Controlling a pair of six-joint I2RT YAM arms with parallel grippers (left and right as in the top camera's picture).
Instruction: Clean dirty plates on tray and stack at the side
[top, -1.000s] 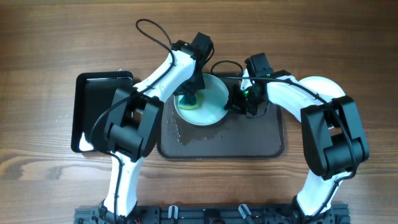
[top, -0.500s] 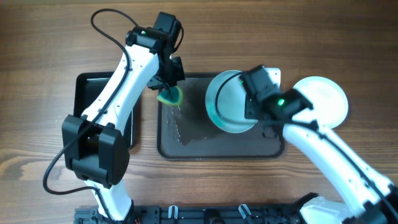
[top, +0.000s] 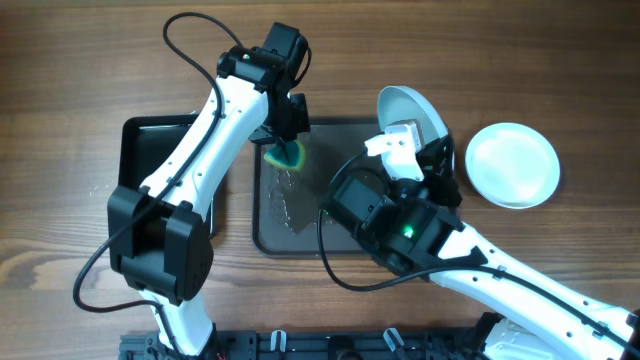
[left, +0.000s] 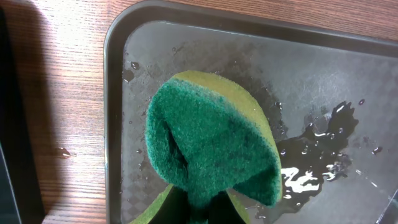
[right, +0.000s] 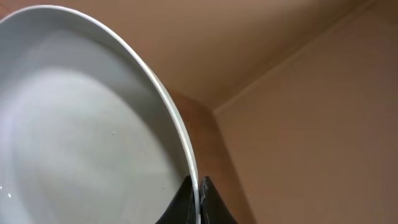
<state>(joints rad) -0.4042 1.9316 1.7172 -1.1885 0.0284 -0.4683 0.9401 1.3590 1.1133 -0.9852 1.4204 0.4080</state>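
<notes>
Overhead: I am holding one round white shallow plate (top: 410, 106) tilted above the far edge of the large dark grey-brown rectangular tray (top: 300, 226), aiming for the second white plate (top: 513, 165) beside it. Left wrist: the left gripper (left: 200, 210) is clenching a green-yellow sponge (left: 211, 146). Right wrist: the right gripper (right: 198, 198) is pinching the rim, so I am planning to level it before release.

White-shelled left arm (top: 200, 150) and right arm (top: 520, 290), black joint blocks (top: 160, 250) — thin black cable (top: 166, 38) looping off the left, small green light (top: 407, 232) on the right.

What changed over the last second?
Right pincer lifted the plate off the tray and swung it right, now tipped up. Left pincer raised the sponge above the tray's left end. Both grips held; tray and side plate unmoved.
</notes>
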